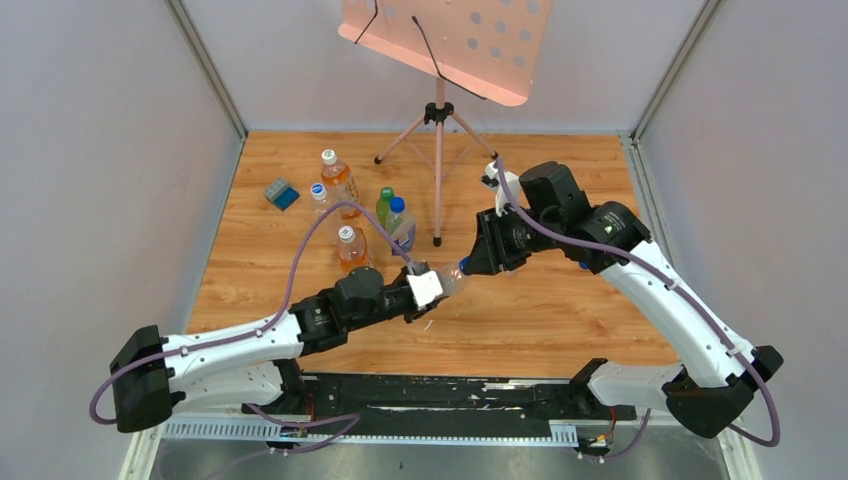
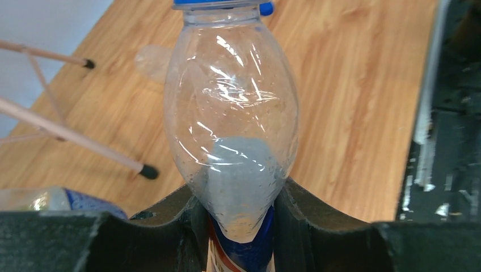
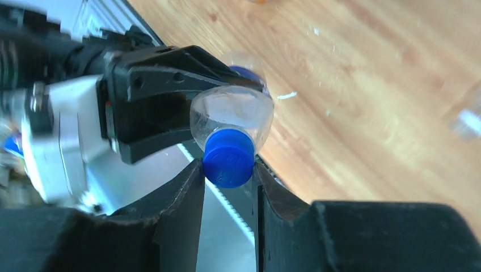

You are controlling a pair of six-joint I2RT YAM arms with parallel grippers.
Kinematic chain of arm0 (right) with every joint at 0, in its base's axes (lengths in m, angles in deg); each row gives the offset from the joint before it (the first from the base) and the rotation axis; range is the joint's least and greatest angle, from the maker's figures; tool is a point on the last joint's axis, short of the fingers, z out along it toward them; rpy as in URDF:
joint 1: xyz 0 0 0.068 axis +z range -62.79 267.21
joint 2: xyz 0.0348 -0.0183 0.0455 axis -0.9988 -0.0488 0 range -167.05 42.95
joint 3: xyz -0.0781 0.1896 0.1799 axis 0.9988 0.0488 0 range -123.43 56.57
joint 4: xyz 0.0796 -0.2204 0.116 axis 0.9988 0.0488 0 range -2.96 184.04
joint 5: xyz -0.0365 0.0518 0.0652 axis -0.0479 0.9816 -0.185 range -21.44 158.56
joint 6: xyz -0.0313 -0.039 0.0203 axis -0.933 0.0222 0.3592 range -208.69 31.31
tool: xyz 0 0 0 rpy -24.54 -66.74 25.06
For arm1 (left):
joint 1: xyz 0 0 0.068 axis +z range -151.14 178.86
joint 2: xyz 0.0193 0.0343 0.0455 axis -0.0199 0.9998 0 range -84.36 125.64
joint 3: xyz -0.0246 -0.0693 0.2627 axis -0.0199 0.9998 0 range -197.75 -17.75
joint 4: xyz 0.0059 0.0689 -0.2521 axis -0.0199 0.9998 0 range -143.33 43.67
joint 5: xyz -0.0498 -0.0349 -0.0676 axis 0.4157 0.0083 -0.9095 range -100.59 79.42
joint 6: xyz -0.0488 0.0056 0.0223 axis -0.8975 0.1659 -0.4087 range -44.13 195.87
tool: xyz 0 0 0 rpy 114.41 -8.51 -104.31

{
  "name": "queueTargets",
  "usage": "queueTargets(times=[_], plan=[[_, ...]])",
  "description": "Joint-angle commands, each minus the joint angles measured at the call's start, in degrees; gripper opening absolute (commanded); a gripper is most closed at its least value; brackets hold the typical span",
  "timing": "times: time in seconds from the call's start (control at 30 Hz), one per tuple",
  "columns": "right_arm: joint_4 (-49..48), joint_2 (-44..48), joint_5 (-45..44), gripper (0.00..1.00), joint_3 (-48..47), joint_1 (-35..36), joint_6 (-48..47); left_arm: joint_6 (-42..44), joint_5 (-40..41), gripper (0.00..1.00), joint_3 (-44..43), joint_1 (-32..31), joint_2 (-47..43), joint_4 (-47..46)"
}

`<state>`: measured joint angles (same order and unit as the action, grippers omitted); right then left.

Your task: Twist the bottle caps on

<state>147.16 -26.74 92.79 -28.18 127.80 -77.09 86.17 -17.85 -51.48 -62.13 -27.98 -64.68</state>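
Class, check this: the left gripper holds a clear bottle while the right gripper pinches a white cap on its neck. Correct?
Not quite: the cap in the right gripper is blue, not white; the right wrist view shows it. The left gripper does hold the clear bottle.

Clear plastic bottle [image 2: 232,113], empty, clamped at its lower body between the left gripper [image 2: 238,207] fingers, bottom centre. Blue cap [image 2: 221,4] at the top edge, cropped, so its seating is unclear. Stand legs [image 2: 74,136] at left. Second bottle [image 2: 57,199] at lower left. Wooden table [image 2: 351,113] behind.
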Motion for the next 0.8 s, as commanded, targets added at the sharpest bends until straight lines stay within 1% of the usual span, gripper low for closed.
queueTargets(times=[0.0, 0.07, 0.1, 0.13, 0.17, 0.2, 0.23, 0.27, 0.3, 0.33, 0.37, 0.4, 0.43, 0.5, 0.57, 0.63, 0.77], plan=[[-6.42, 0.40, 2.07, 0.23, 2.29, 0.05, 23.83, 11.00, 17.43, 0.15, -1.33, -7.00, 2.19, -8.47], [-7.78, 1.57, 3.38, 0.49, 1.23, 0.09, 19.05, 8.61, 17.36, 0.14, -1.62, -7.11, 2.39, -6.70], [-7.77, 2.10, 3.29, 0.58, 0.69, 0.09, 15.30, 7.10, 17.19, 0.13, -1.65, -7.12, 1.97, -5.98], [-7.72, 3.27, 3.33, 0.65, 0.49, 0.09, 11.33, 6.48, 16.23, 0.12, -1.62, -7.08, 1.67, -4.36], [-7.72, 4.44, 4.05, 0.68, 0.54, 0.09, 6.86, 5.45, 15.26, 0.11, -1.71, -6.97, 0.98, -3.23], [-7.73, 5.69, 4.99, 0.70, 1.06, 0.09, 2.59, 4.82, 12.28, 0.11, -2.02, -6.18, 0.64, -0.49], [-7.84, 7.20, 5.87, 0.72, 1.78, 0.09, -4.25, 3.28, 7.49, 0.10, -2.12, -5.60, -0.11, 0.82], [-7.70, 8.72, 6.64, 0.72, 2.54, 0.09, -9.59, 2.51, 4.61, 0.10, -2.30, -3.84, -0.47, 3.29], [-7.76, 10.30, 7.30, 0.71, 3.58, 0.09, -14.68, 0.59, -0.78, 0.10, -2.30, -2.93, -1.12, 4.79], [-7.86, 11.64, 8.00, 0.71, 4.35, 0.09, -18.60, -0.24, -3.39, 0.10, -2.23, -0.96, -1.41, 5.26], [-7.66, 12.70, 8.18, 0.71, 4.94, 0.09, -21.83, -1.59, -9.06, 0.10, -2.27, 0.13, -1.77, 6.16], [-6.91, 13.57, 8.85, 0.71, 5.54, 0.09, -25.56, -2.26, -11.45, 0.10, -2.44, 2.01, -1.87, 6.47], [-6.08, 14.05, 9.88, 0.70, 5.89, 0.15, -29.27, -3.28, -16.76, 0.10, -2.59, 2.80, -1.91, 6.86], [-3.77, 14.73, 11.87, 0.70, 6.40, 0.17, -35.70, -4.15, -21.82, 0.10, -3.29, 4.79, -1.45, 7.51], [-1.30, 14.71, 14.23, 0.69, 6.48, 0.23, -40.63, -4.49, -26.01, 0.10, -4.16, 6.02, -0.61, 7.80], [-0.13, 14.59, 14.76, 0.69, 6.72, 0.53, -43.95, -4.44, -28.31, 0.10, -5.12, 6.29, 0.40, 8.24], [-0.01, 14.23, 17.60, 0.69, 7.47, 0.88, -46.29, -4.56, -29.48, 0.10, -6.16, 6.41, 1.36, 7.63]])
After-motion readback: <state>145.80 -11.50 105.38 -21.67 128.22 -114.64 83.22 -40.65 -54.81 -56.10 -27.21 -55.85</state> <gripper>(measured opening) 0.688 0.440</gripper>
